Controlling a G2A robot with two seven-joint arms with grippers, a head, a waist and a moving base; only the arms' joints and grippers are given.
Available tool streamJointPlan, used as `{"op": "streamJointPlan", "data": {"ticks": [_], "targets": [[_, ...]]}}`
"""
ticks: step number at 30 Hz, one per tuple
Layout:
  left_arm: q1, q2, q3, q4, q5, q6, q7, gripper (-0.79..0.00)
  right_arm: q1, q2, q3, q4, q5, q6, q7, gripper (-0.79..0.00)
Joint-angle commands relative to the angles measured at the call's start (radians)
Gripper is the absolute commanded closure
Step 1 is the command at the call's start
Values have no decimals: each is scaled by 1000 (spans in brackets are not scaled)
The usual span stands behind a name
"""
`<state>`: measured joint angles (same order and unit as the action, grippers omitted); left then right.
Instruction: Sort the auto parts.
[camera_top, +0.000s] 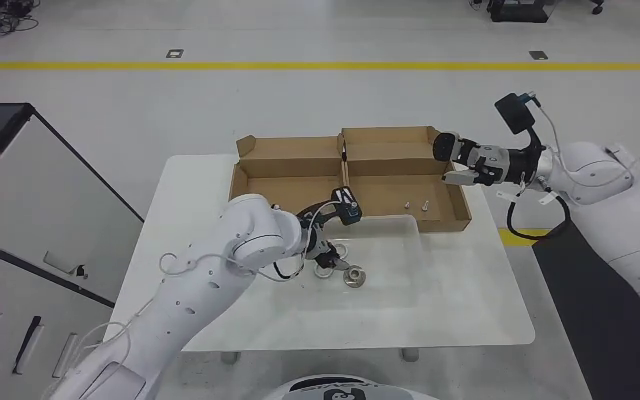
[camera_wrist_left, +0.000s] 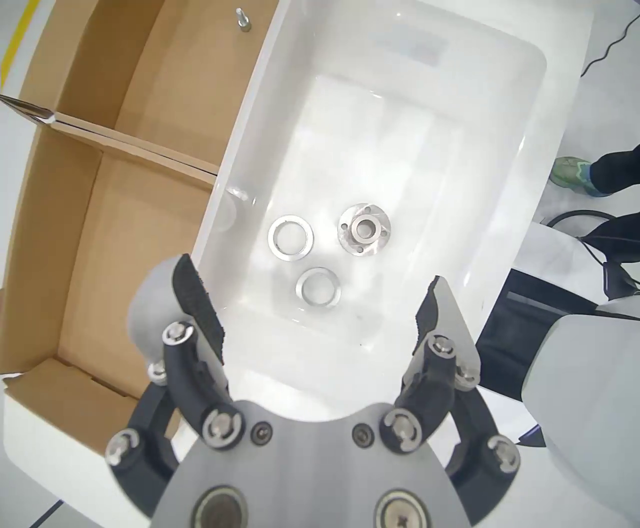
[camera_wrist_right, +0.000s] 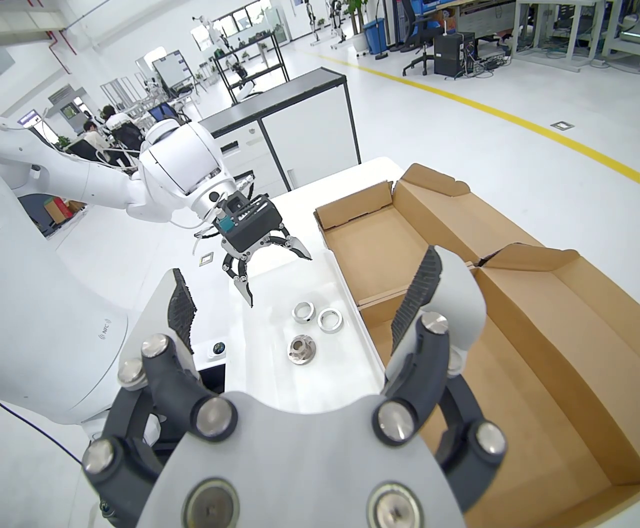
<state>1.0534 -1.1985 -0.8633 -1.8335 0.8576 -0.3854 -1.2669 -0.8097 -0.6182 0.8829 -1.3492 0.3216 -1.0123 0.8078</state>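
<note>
Two flat metal rings (camera_wrist_left: 290, 237) (camera_wrist_left: 318, 286) and a round flange with a raised hub (camera_wrist_left: 364, 229) lie in a white tray (camera_wrist_left: 525, 125). My left gripper (camera_wrist_left: 310, 290) hangs open and empty just above them, also seen as the left gripper (camera_wrist_right: 278, 278) from the other wrist. A cardboard box (camera_top: 290, 160) with two compartments stands behind the tray. Two small bolts (camera_top: 410, 205) (camera_top: 426, 207) lie in its right compartment. My right gripper (camera_top: 447, 162) is open and empty above that compartment's right end.
The box's left compartment (camera_wrist_left: 65, 210) holds nothing. A low cabinet (camera_top: 60, 220) stands off the table's left side. The white table (camera_top: 470, 300) has bare surface to the front and right of the tray.
</note>
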Motion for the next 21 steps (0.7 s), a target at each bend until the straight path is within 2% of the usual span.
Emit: {"op": "streamJointPlan", "data": {"ticks": [1, 11, 14, 21], "targets": [[0, 0, 0, 0, 0, 0, 0, -785, 0, 0, 0, 0, 0, 0, 0, -785], [-12, -2, 9, -6, 5, -15, 28, -785, 0, 0, 0, 0, 0, 0, 0, -785], [-62, -13, 57, 8, -17, -38, 10, -785, 0, 0, 0, 0, 0, 0, 0, -785], [-200, -63, 195, 91, -90, 24, -65, -785, 0, 0, 0, 0, 0, 0, 0, -785]]}}
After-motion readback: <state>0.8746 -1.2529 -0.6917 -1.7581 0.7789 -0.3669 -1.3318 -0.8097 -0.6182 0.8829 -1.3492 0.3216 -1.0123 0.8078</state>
